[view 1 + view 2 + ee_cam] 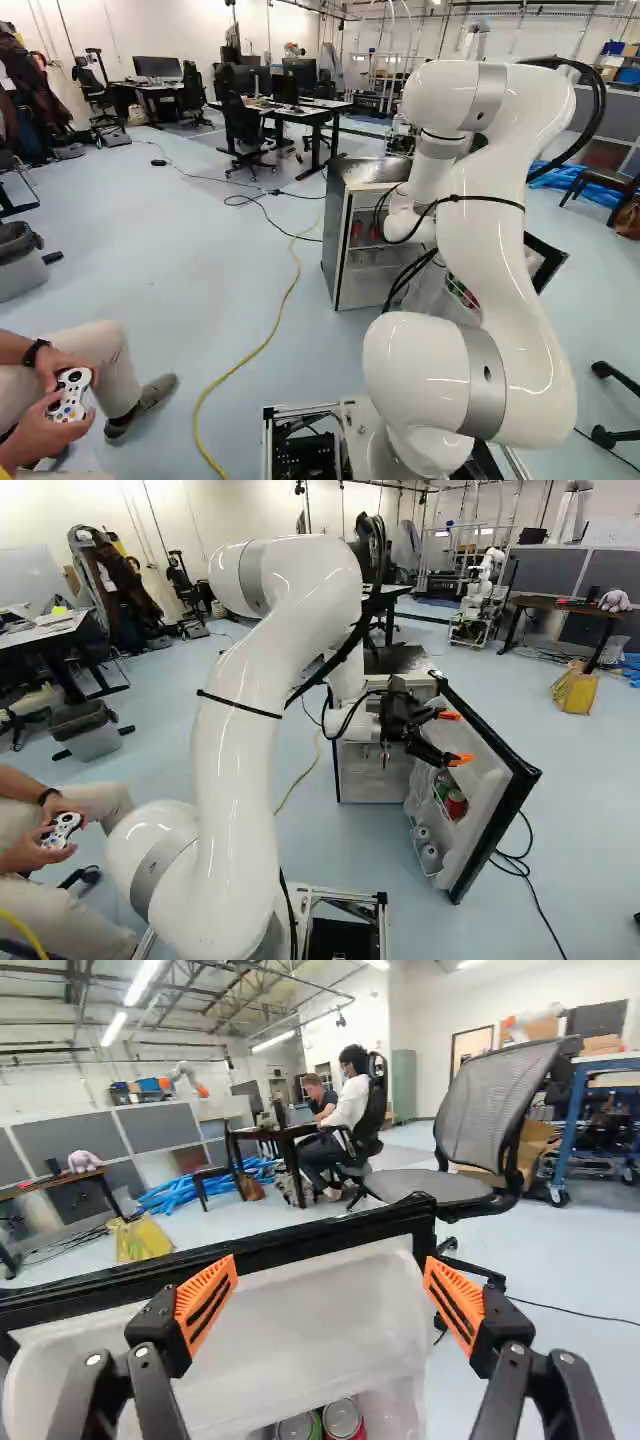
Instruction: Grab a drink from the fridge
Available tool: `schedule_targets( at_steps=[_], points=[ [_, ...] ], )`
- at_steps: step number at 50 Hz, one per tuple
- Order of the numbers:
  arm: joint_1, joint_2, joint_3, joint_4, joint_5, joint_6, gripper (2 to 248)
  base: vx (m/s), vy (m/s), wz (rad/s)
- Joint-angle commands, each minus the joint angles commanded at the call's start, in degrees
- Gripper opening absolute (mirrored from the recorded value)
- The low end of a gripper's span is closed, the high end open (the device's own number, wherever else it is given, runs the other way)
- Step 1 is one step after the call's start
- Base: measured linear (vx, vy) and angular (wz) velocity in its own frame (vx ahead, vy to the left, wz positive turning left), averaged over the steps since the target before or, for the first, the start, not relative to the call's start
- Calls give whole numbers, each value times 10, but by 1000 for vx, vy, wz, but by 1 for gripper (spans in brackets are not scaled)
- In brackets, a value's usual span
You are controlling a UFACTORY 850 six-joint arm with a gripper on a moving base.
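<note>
Gripper (455, 737) visible in right base view, hidden behind arm in left. Red can (455, 803), green can (297, 1427) upright in right-hand fridge door (490, 790), lids up, long axes vertical. Fingers released, wide apart.

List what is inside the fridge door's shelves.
In the fridge door: a red can and a green can above, two pale round items below. Whatever sits behind them is covered and cannot be seen.

Left and right behind the smooth white arm (505, 240), we overlook one boxy grey fridge (368, 172); wrist-mounted, we closely face its black-edged white door (310, 1320).
</note>
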Motion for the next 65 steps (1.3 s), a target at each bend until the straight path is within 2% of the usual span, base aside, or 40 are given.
schedule_targets(
  at_steps=[26, 65],
  points=[
    [-21, 37, 67, -158, 0, 0, 247, 0, 0, 0],
    [-54, 35, 148, -392, 0, 0, 247, 0, 0, 0]
  ],
)
